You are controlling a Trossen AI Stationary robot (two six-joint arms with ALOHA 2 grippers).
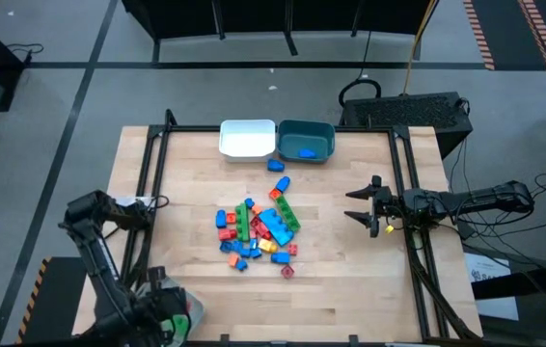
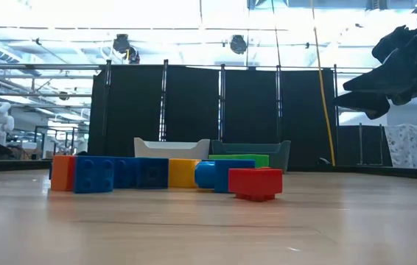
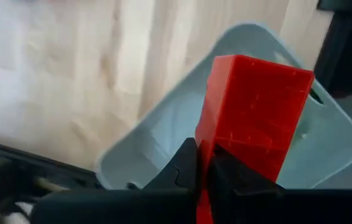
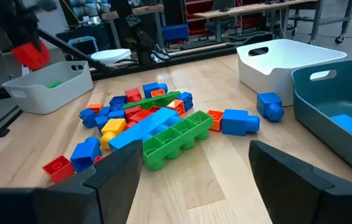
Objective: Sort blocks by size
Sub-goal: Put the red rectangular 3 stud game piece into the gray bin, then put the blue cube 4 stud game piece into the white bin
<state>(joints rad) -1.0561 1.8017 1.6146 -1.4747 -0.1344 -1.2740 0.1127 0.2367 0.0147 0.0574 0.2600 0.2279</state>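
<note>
Holding a red block (image 3: 250, 118) over the grey bin (image 3: 325, 134), your left gripper (image 3: 204, 165) has its jaws clamped on the block's upper edge, so the block hangs clear below the fingers and should fall straight in when you let go. That bin sits at the table's near left corner, mostly hidden under the arm in the high view; the right wrist view shows it past the pile with something green already inside, and the red block (image 4: 30, 53) hanging over its far end.

Your right gripper (image 1: 369, 205) waits out at the right of the table, off the surface, jaws spread wide and aimed at the pile (image 1: 257, 231). I'd judge it is parked there to stay out of the left arm's way while being ready for the next pick.

The rest of the blocks lie heaped mid-table, long green bars (image 4: 176, 137) and a long blue one on top of smaller pieces. Two blue blocks (image 1: 279, 173) lie loose between the heap and the far bins. The teal bin (image 1: 306, 142) already holds one blue block (image 1: 307, 152); the white bin (image 1: 247, 139) beside it looks bare. So sorting has barely begun.
</note>
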